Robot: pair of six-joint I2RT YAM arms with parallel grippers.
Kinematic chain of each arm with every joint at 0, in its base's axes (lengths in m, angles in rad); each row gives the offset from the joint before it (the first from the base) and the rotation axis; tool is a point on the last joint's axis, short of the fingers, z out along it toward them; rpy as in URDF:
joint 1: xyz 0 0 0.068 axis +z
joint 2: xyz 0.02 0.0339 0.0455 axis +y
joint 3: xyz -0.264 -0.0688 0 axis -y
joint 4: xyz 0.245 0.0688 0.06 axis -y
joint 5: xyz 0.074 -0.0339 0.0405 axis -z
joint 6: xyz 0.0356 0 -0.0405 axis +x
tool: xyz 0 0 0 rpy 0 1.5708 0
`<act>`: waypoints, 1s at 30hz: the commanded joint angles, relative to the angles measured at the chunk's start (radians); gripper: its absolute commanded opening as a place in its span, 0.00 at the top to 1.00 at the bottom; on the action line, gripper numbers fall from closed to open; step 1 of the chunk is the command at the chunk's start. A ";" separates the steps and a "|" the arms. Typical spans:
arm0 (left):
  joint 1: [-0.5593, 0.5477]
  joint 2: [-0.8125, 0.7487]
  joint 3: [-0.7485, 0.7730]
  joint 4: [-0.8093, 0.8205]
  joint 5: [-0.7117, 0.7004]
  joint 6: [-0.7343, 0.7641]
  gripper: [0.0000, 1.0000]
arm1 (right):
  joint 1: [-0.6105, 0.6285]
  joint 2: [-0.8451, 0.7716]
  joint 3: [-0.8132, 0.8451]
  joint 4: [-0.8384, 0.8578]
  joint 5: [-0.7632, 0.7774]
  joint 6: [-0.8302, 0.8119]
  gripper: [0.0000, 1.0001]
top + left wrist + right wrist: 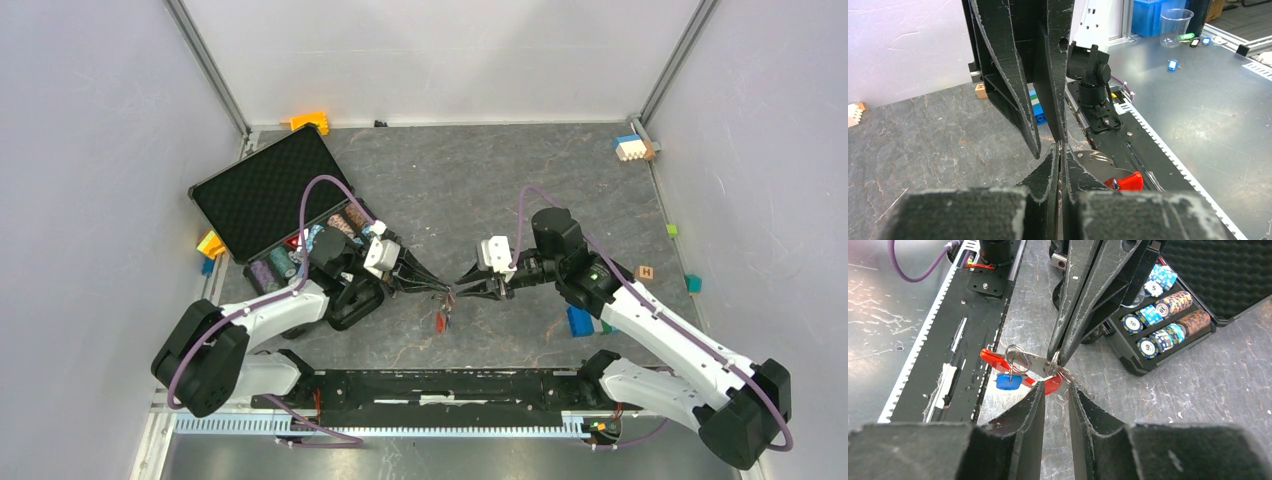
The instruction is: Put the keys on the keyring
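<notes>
Two grippers meet tip to tip over the middle of the grey stone-patterned table (480, 190), just to the far side of the black base rail (440, 385). Check the left gripper (1056, 361) first: its jaws are clenched, and they pinch the small ring end of the curved silvery-grey metal keyring (1030, 360). From that pinch the keyring runs towards the base rail and ends in its long red plastic clip (990, 357). You will see the small metal key with the blue plastic head (1009, 382) hanging under the strap, its shank reaching up to a wire ring on the keyring. The small metal key with the red plastic head (1054, 383) lies just beside the pinched ring; you cannot tell whether it is threaded on. Now check the right gripper (1056, 388): its jaws stand a little apart, with the red head sitting in the gap at their tips. You cannot tell whether the pads press on that head or merely flank it. In the top view the whole bundle appears between the two grippers, slightly to the near side. To the left of the left gripper lies an open black foam-lined case (262, 190) holding rows of patterned poker chips (1158, 325). A blue plastic block (580, 321) rests on the table beside the right arm.
</notes>
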 commanded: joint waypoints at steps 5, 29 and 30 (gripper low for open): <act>0.004 0.009 -0.001 0.067 -0.042 -0.035 0.98 | -0.002 0.022 0.031 0.078 -0.058 0.055 0.72; 0.003 0.009 -0.003 0.068 -0.048 -0.039 0.98 | -0.001 0.036 -0.009 0.129 -0.012 0.089 0.84; 0.004 0.009 -0.003 0.068 -0.048 -0.039 0.98 | 0.000 0.038 -0.010 0.132 -0.012 0.090 0.84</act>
